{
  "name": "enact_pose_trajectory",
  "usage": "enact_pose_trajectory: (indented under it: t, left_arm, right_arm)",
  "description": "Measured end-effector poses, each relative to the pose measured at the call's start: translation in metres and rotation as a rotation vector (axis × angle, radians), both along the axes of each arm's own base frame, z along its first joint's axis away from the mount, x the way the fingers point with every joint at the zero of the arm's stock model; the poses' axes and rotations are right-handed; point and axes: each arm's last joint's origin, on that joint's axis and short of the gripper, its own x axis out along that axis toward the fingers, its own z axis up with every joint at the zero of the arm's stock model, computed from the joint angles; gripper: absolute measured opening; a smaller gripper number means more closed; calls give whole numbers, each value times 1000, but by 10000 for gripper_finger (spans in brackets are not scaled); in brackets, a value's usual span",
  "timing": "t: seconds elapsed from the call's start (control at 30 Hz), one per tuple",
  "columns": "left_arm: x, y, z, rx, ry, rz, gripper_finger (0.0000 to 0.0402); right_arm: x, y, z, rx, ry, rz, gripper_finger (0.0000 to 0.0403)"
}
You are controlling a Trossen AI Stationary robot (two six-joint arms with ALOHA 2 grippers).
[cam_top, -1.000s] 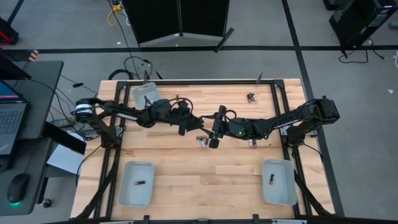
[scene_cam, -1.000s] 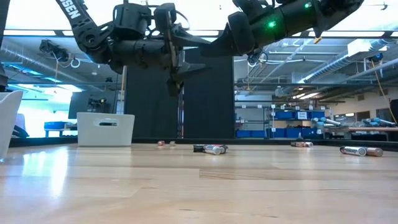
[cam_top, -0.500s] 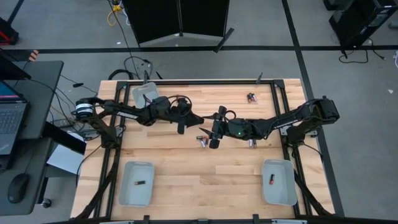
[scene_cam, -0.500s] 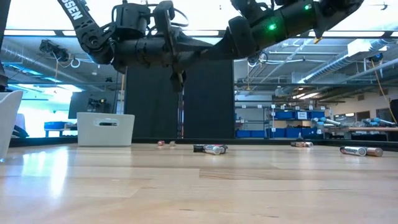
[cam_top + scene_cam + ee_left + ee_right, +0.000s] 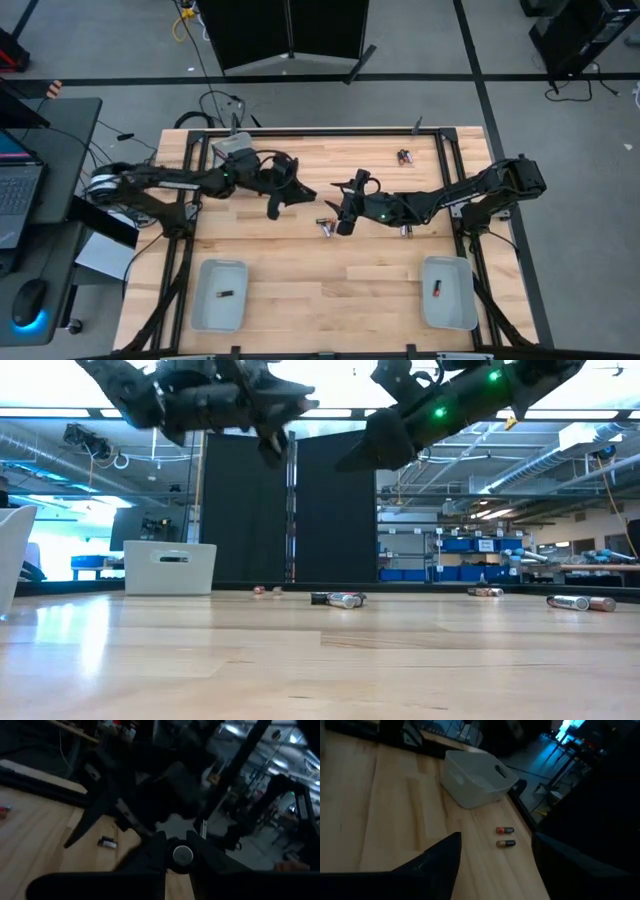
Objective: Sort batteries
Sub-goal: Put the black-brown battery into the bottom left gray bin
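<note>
My left gripper hangs high over the table's middle left, shut on one of the batteries, whose silvery round end shows between the fingers. My right gripper stands open above a loose group of batteries lying on the wood; its fingers are wide apart with nothing between them. More batteries lie at the far right and near the right arm. The near left tray holds one battery. The near right tray holds another. My left gripper pinches the battery between its two fingers, by its sides. The battery's silvery round end faces back toward the wrist camera, so it lies roughly along the fingers. It is lifted well clear of the table.
A third pale tray stands at the far left, with two small batteries on the wood near it. In the low view, batteries lie mid-table and others to the right. Bare wood lies between the near trays.
My left gripper has shut, then gone up and toward the table's left edge, tipping more level. The batteries on the table have stayed where they were.
</note>
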Motion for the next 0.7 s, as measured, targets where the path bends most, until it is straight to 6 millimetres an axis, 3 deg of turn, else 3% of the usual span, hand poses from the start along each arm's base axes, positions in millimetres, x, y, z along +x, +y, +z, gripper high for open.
enact_pose_trajectory:
  t: [0.23, 0.4, 0.7]
  left_arm:
    - [-39, -28, 26, 104, 311, -1, 54]
    - [-63, -59, 21, 130, 636, -22, 54]
    - [-98, -127, -4, 146, 1038, -121, 54]
  right_arm:
    - [-1, 0, -4, 41, 27, 34, 180]
    - [-1, 0, -4, 49, 32, 38, 135]
    - [0, -13, -7, 130, 35, 65, 77]
